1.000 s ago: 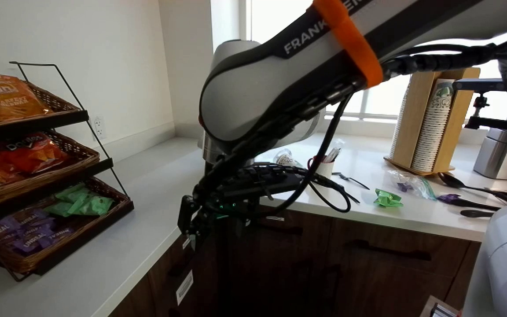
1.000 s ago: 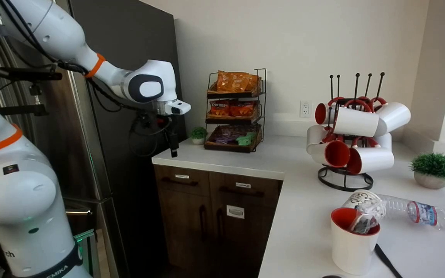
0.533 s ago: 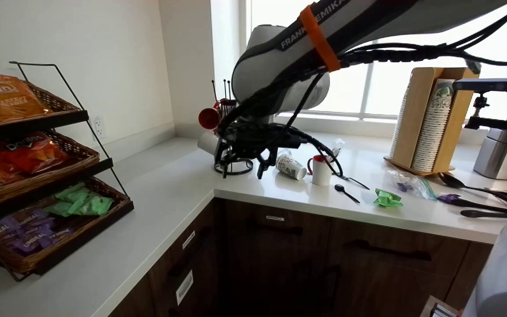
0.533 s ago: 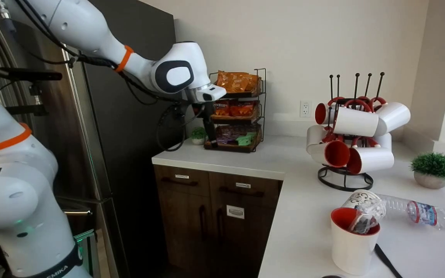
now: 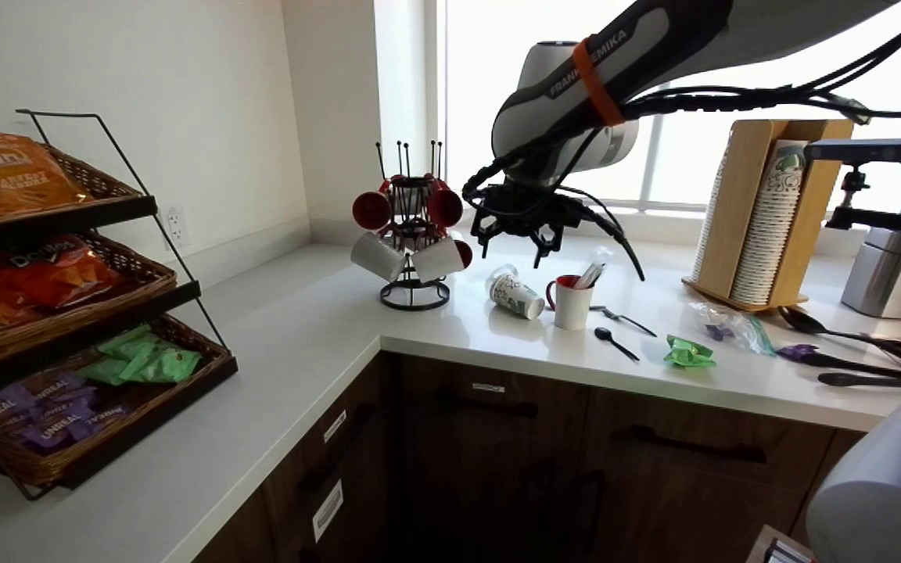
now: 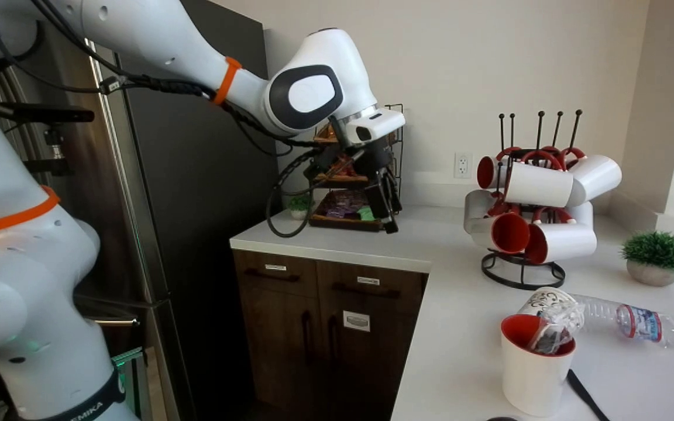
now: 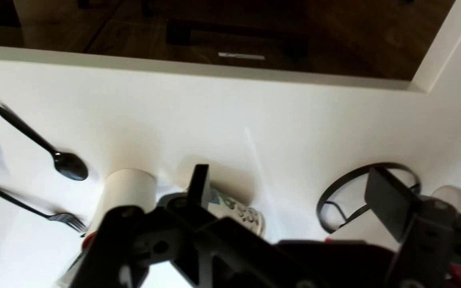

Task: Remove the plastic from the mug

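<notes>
The white mug (image 5: pixel 572 306) with red inside and red handle stands upright on the counter in both exterior views (image 6: pixel 533 383). Clear crumpled plastic (image 5: pixel 593 271) sticks out of its top and also shows in an exterior view (image 6: pixel 554 332). In the wrist view the mug (image 7: pixel 129 188) is left of the jaws, and its top is partly hidden by the gripper. My gripper (image 5: pixel 511 259) is open and empty in the air above the counter, between the mug rack and the mug. In the wrist view its fingers (image 7: pixel 288 176) are wide apart.
A patterned paper cup (image 5: pixel 518 297) lies beside the mug, with a plastic bottle (image 6: pixel 638 321) behind it. A mug rack (image 5: pixel 411 301) stands to one side. A black spoon (image 7: pixel 30 134) and fork (image 7: pixel 18 203) lie near the mug. A green wrapper (image 5: pixel 689 352) and cup dispenser (image 5: pixel 748 219) are farther along.
The arm has swung my gripper up from beside the counter to above it, moving toward the mug. The gripper stays open. The mug and plastic have not moved.
</notes>
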